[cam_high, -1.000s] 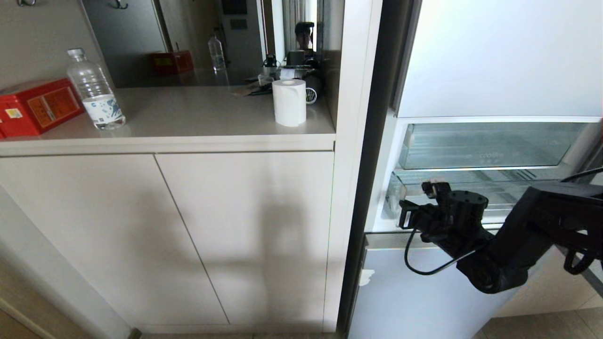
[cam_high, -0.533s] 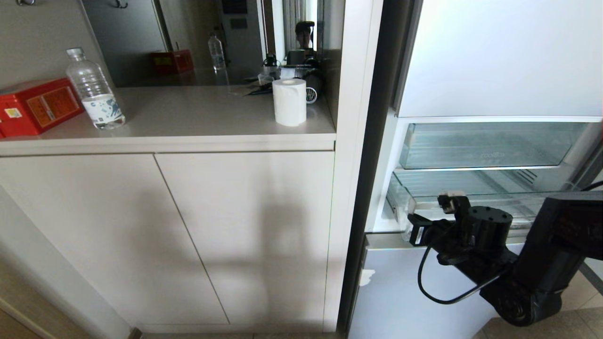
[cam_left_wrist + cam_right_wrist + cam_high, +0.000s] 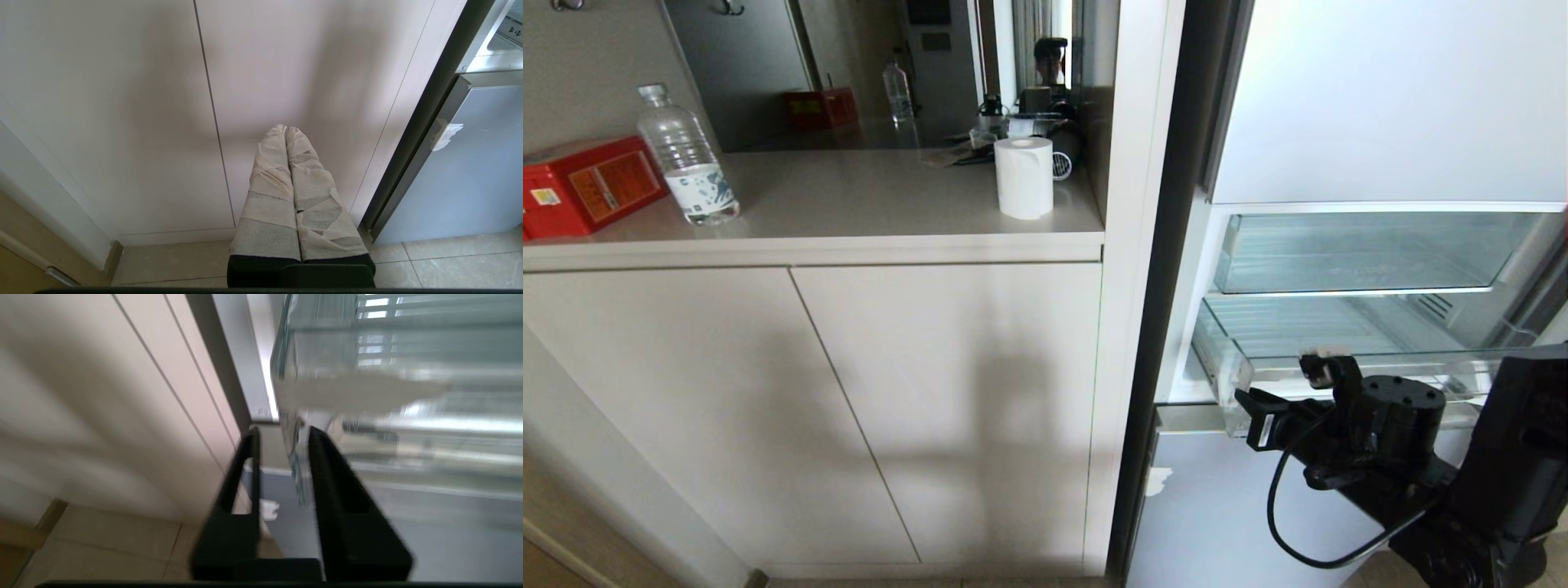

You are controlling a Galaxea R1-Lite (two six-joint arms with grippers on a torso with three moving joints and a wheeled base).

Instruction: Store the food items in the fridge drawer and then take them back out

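Note:
The fridge drawer (image 3: 1347, 331), a clear ribbed bin, stands pulled out of the open fridge. My right gripper (image 3: 1252, 416) is at its front left corner, just below the rim. In the right wrist view, the right gripper (image 3: 282, 435) is open, and the drawer's thin clear front wall (image 3: 295, 465) runs between its black fingers (image 3: 250, 457) with a gap on each side. The taped left gripper (image 3: 286, 130) is shut on nothing, low in front of the white cabinet doors (image 3: 122, 102). No food items are in view.
A second clear bin (image 3: 1364, 249) sits above the drawer. Below it is the pale-blue lower fridge panel (image 3: 1217, 514) with a tape scrap. On the counter (image 3: 849, 204) to the left stand a water bottle (image 3: 690, 159), a red box (image 3: 584, 184) and a paper roll (image 3: 1023, 175).
My right arm has drawn back towards me, and the drawer has slid further out of the fridge with it. The left arm has not moved.

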